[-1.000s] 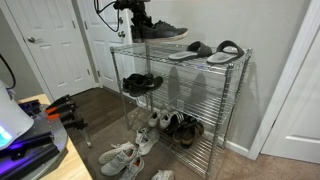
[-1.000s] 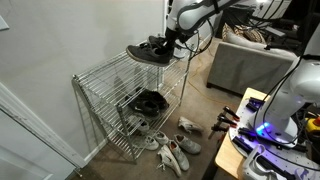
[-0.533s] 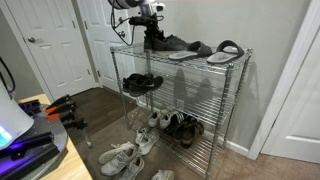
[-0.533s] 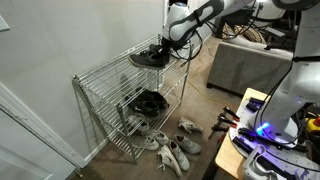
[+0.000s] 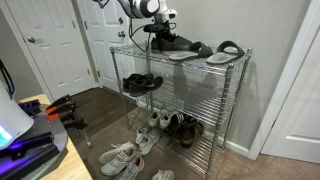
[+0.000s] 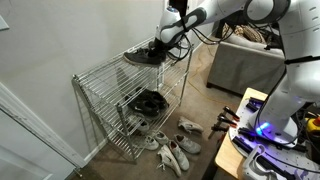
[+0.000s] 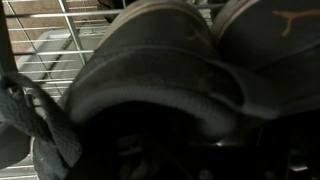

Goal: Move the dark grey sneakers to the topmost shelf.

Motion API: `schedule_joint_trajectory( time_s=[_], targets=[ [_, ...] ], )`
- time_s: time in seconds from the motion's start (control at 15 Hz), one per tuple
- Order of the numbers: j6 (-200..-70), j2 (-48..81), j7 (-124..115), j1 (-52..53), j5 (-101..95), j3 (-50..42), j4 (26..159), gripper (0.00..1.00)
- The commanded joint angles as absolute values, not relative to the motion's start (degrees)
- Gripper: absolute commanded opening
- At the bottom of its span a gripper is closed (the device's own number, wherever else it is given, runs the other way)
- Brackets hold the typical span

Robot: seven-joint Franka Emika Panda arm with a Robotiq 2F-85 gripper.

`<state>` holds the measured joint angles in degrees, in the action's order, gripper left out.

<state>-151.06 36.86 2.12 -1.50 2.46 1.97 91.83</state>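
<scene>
The end effector [image 5: 160,30] sits low over the dark grey sneakers [image 5: 178,43], pressed close to their collars; its fingers are lost in shadow in the wrist view, so I cannot tell whether it grips the pair or has let go. In that view the sneakers [image 7: 170,70] fill the picture: matte, felt-like uppers with rounded, padded heels, a small orange mark on one, and flat woven laces [image 7: 40,110] drooping at the left.

The pair lies on the topmost shelf [image 5: 135,52], a silver wire-grid worktop carried on four chrome posts, just beside the flat grey slide sandals [image 5: 222,50]. In an exterior view the sneakers [image 6: 146,56] lie near one end of that shelf [image 6: 105,72], under the end effector [image 6: 170,38].

A black sneaker pair [image 5: 142,83] sits on a lower tier, brown shoes [image 5: 185,128] on the bottom one, and white sneakers [image 5: 122,157] lie on the brown floor. Pale walls and a white panelled door [image 5: 55,45] stand behind.

The white arm [image 6: 215,12] reaches in high, wrist bent down to the shelf.
</scene>
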Motion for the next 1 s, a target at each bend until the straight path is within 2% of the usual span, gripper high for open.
schedule_joint_trajectory(
  time_s=[0.0, 0.53, 0.93],
  targets=[
    [-150.5, 40.8, 4.1, -2.5, 2.7, 2.6, 86.1, 0.99],
    [-144.2, 43.0, 4.3, -2.4, 2.1, 2.2, 81.2, 1.00],
    [-148.9, 45.5, 9.8, -2.7, 0.7, 2.3, 78.3, 1.00]
  ],
)
